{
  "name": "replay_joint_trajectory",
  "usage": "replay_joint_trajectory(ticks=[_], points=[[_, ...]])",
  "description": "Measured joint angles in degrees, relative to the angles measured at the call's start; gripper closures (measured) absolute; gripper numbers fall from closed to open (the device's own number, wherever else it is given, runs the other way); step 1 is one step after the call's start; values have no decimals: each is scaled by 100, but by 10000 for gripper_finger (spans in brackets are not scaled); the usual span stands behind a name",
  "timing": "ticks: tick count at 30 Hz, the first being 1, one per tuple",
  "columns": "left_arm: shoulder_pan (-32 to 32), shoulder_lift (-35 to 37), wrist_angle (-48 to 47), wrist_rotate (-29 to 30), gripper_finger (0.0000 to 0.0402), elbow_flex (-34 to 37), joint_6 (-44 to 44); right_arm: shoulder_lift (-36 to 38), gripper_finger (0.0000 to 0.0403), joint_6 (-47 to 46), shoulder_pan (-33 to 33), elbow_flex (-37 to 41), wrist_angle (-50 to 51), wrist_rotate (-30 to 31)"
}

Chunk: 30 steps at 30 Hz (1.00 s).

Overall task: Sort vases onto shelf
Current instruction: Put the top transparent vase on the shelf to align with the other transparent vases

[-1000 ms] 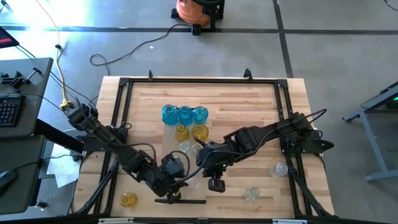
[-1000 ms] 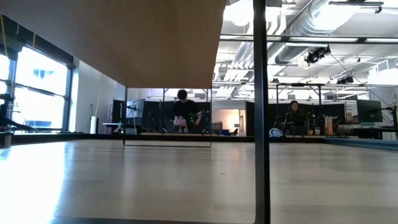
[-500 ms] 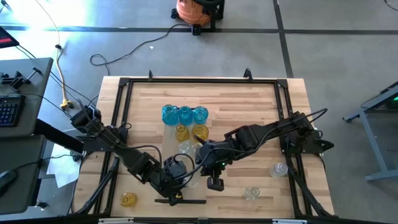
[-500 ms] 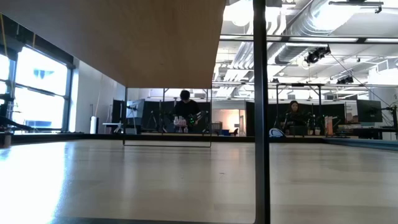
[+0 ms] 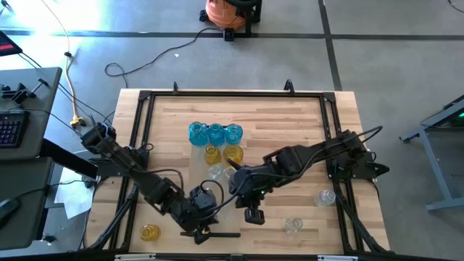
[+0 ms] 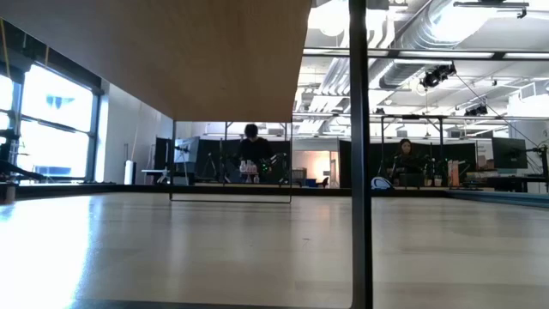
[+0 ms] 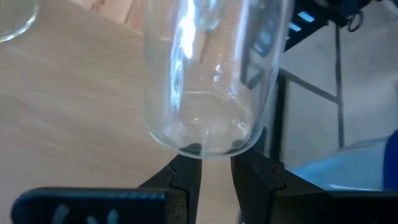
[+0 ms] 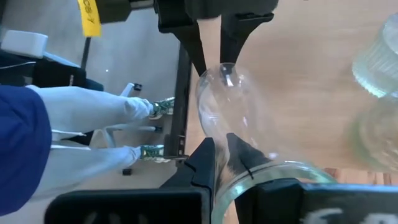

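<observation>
Clear vase pinched at one end near table front edge: left gripper part open by base, right gripper on rim; risks slipping if right lets go early

A striped plank tabletop edged by a dark frame fills the centre of the high view. Three blue vases stand in a row at mid-frame, two yellow ones just below them. A lone yellow vase sits lower left; two clear vases sit lower right.
</observation>
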State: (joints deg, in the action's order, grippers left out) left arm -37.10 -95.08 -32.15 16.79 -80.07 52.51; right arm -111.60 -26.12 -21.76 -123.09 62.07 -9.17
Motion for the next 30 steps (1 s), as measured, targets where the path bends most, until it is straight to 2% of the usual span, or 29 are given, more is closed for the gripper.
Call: replay_joint_trajectory(ticks=[15,25,30], points=[[-181,266,-78,-87,328,-180,136,-36,391,67,85,28,271,159],[17,298,-205,455,328,-167,-214,-36,391,49,79,27,187,124],[168,288,-420,441,328,-167,-259,-36,391,43,83,27,208,140]])
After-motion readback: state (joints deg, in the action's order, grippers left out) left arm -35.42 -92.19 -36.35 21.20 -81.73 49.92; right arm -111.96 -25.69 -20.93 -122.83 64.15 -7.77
